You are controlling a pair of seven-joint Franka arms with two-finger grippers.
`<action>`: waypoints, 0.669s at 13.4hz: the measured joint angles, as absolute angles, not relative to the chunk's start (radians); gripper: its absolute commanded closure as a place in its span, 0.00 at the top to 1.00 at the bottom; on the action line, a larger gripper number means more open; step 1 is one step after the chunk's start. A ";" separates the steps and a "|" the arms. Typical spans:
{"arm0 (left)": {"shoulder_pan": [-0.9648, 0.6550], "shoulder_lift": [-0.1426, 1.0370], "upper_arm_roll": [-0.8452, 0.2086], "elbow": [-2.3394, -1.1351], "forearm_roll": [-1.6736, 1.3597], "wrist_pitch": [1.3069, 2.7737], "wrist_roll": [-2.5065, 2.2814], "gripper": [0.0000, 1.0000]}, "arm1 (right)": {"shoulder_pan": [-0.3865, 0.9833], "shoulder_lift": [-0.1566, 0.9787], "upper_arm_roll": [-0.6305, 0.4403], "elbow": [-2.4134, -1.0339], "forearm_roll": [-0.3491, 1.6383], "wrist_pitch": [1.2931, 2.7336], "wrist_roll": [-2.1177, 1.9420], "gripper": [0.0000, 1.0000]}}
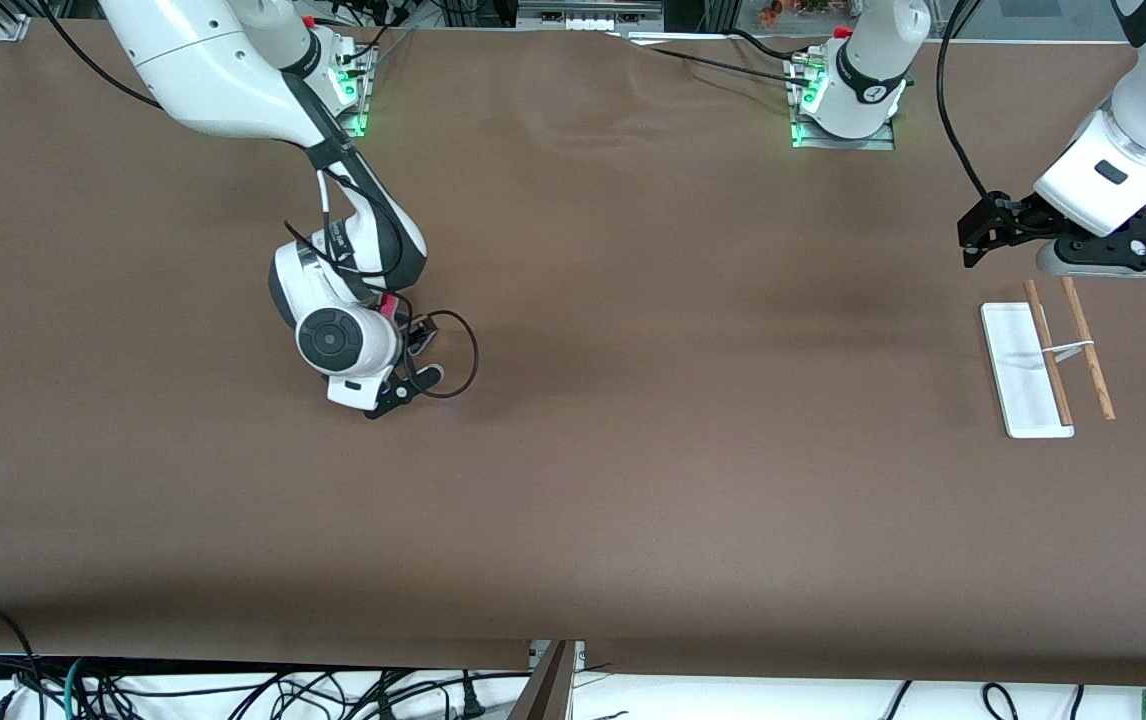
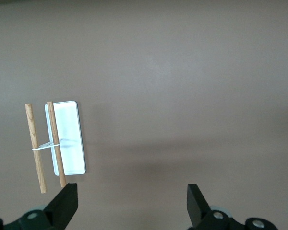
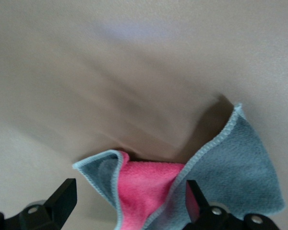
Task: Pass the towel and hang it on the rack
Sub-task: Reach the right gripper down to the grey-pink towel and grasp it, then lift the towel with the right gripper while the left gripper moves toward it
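Pink and grey cloth, the towel (image 3: 182, 191), is seen crumpled on the table (image 1: 573, 480) just under the right gripper (image 3: 129, 203), partly between its widely parted jaws and partly spread past one fingertip (image 3: 194, 196). Nothing is held. The first step, the pick-up, is judged to be in hand: a descent and a closing on a raised fold are called for before any pass can be made.

Over the table at its own end, the left gripper (image 2: 132, 203) waits with jaws equally wide and empty; the rack (image 2: 62, 143) is seen past one of its fingertips, apart from it, and appears to stand upright with its rods raised.

In the front view the towel is hidden almost entirely beneath the right arm's wrist. Its lower edge is cut off in the right wrist view, so its full extent cannot be judged.
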State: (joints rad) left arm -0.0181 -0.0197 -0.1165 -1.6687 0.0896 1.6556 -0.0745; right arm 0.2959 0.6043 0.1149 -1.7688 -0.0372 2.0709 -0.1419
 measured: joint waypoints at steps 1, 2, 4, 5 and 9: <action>-0.018 -0.020 -0.117 -1.669 0.090 1.656 -0.075 1.00 | 0.292 0.589 0.115 -1.797 -0.037 2.085 -0.153 0.99; -0.018 -0.020 -0.116 -1.669 0.090 1.656 -0.075 1.00 | 0.291 0.572 0.115 -1.826 -0.037 2.096 -0.158 0.90; -0.018 -0.019 -0.116 -1.669 0.090 1.656 -0.075 1.00 | 0.292 0.543 0.122 -1.865 -0.037 2.106 -0.162 0.52; -0.018 -0.019 -0.116 -1.669 0.090 1.656 -0.075 1.00 | 0.293 0.535 0.131 -1.874 -0.037 2.107 -0.162 0.49; -0.018 -0.019 -0.116 -1.669 0.090 1.655 -0.075 1.00 | 0.295 0.530 0.144 -1.908 -0.037 2.158 -0.162 0.34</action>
